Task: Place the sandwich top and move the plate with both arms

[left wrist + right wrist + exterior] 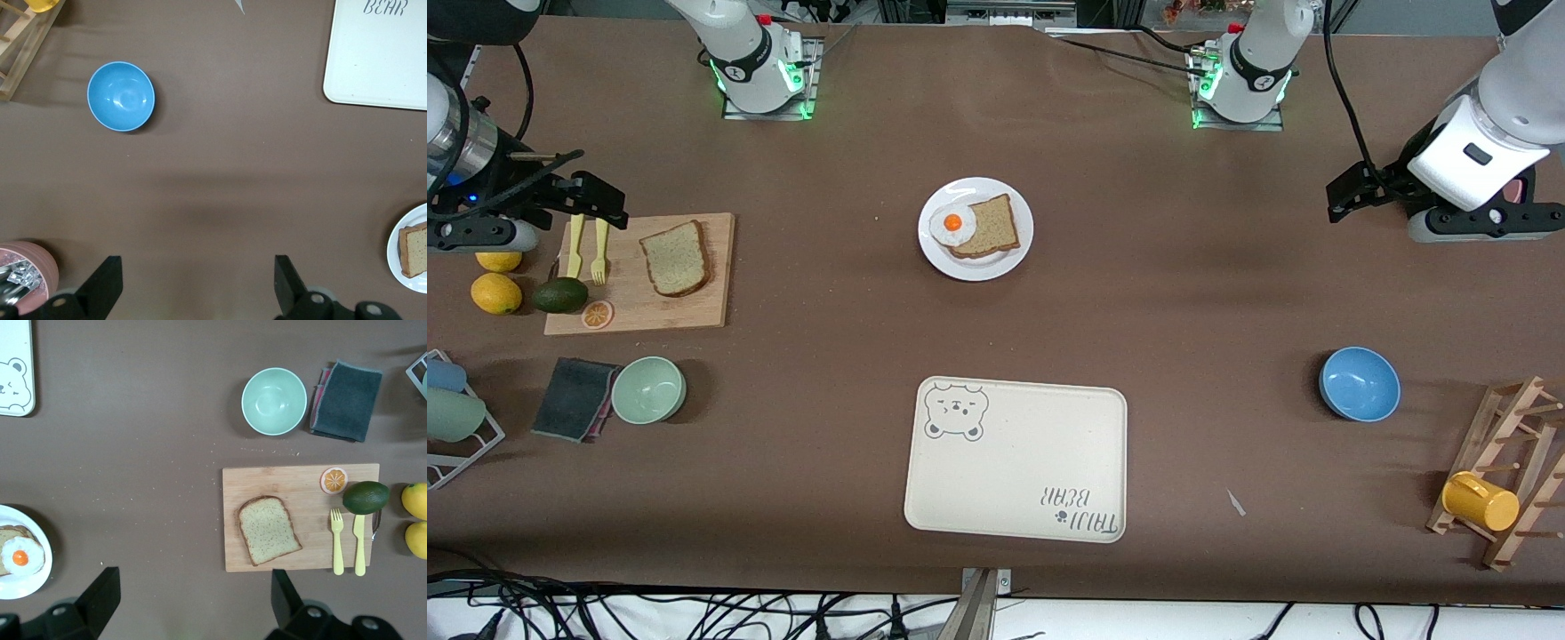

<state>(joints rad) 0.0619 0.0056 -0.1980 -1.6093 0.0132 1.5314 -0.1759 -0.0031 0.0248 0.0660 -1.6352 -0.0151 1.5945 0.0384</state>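
The front view shows nothing yet grasped: the sandwich top (676, 258), a squarish speckled brown slice with a darker crust, lies flat on the wooden cutting board (713, 308) near the table edge at the right arm's end, while the round, glossy white plate (1019, 251), bearing a second slice and a fried egg (952, 224), sits at mid-table. The right gripper (600, 207) is held spread and empty over the board's yellow cutlery (589, 246), and the left gripper (1352, 196) waits, likewise spread and empty, over bare brown tabletop at its own end. The opening step is judged to be in hand, so the right gripper must be brought over the thin, soft slice and lowered to pinch it by its crust.
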